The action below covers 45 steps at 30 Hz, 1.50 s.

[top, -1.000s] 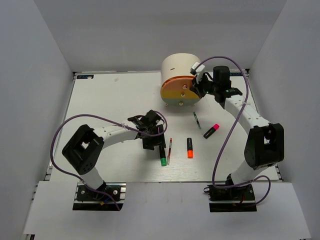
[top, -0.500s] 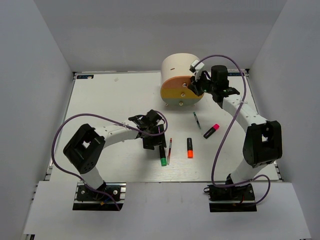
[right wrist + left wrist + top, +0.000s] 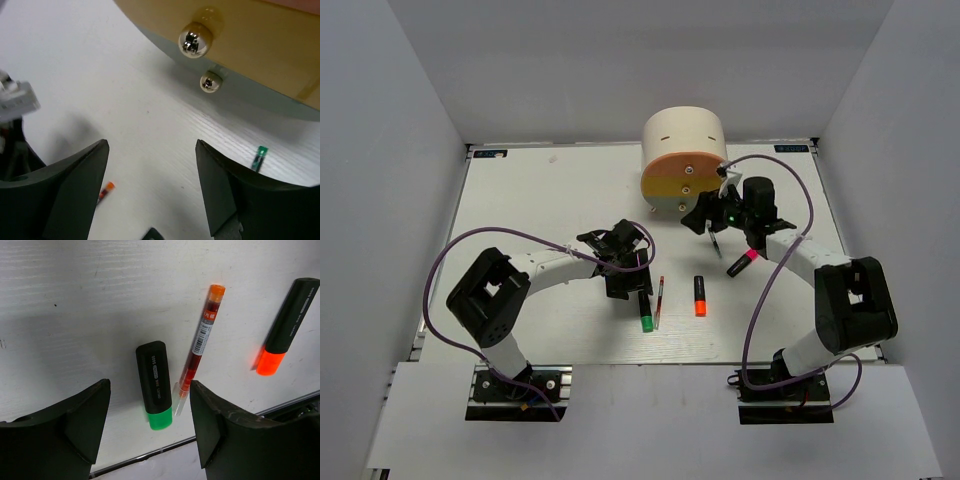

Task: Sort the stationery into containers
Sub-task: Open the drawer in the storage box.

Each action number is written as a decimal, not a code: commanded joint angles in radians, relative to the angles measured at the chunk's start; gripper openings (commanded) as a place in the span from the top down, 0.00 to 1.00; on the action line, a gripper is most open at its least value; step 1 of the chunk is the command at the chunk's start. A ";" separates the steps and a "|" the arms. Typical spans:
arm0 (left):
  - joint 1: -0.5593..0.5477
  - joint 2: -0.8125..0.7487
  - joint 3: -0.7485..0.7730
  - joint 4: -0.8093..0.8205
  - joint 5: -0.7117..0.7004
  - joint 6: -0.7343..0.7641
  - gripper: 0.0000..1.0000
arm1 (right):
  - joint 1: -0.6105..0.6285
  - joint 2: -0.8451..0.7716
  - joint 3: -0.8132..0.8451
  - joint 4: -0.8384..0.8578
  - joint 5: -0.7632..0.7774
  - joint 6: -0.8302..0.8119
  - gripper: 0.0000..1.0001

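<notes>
Worktop [image 3: 540, 200], white and walled in grey, is filling most of your overhead view. The cream desk unit [image 3: 682, 135] is sitting at upper centre, its orange, yellow and pale green face turning toward the bottom of the frame.

Your right gripper [image 3: 705, 220] is hovering just below that face, right of centre, with its jaws standing wide apart and holding nothing. In its wrist view you are seeing bare worktop between the fingers and two shiny knobs [image 3: 194, 41] at the top.

Your left gripper [image 3: 624, 285] is hanging left of centre, also spread open and empty. Its wrist view is looking down on the green highlighter [image 3: 154, 380], which is framed between the fingers.

The green highlighter is lying low at centre of the overhead view. The orange highlighter [image 3: 700, 296] is lying to its right, well apart from it. The pink highlighter [image 3: 743, 262] is lying further right, slanted, just below the right arm.

The thin red pen [image 3: 659, 300] is lying just beside the green highlighter, on its right. The thin dark pen [image 3: 713, 240] is lying under the right gripper, partly hidden.
</notes>
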 commanded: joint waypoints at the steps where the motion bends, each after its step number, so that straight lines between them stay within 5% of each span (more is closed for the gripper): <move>1: -0.003 -0.007 0.031 -0.001 -0.011 -0.003 0.25 | 0.005 -0.018 -0.007 0.216 0.068 0.279 0.24; 7: -0.003 -0.026 0.011 -0.010 -0.020 -0.003 0.25 | 0.025 0.040 0.064 0.171 0.292 0.540 0.30; 14: -0.003 -0.026 0.011 -0.010 -0.020 -0.003 0.25 | 0.031 0.108 0.079 0.210 0.291 0.640 0.44; 35: 0.006 0.002 0.029 -0.019 -0.020 0.006 0.25 | 0.050 0.222 0.145 0.320 0.352 0.772 0.45; 45: 0.006 0.011 0.039 -0.028 -0.020 0.006 0.25 | 0.050 0.232 0.127 0.357 0.321 0.761 0.76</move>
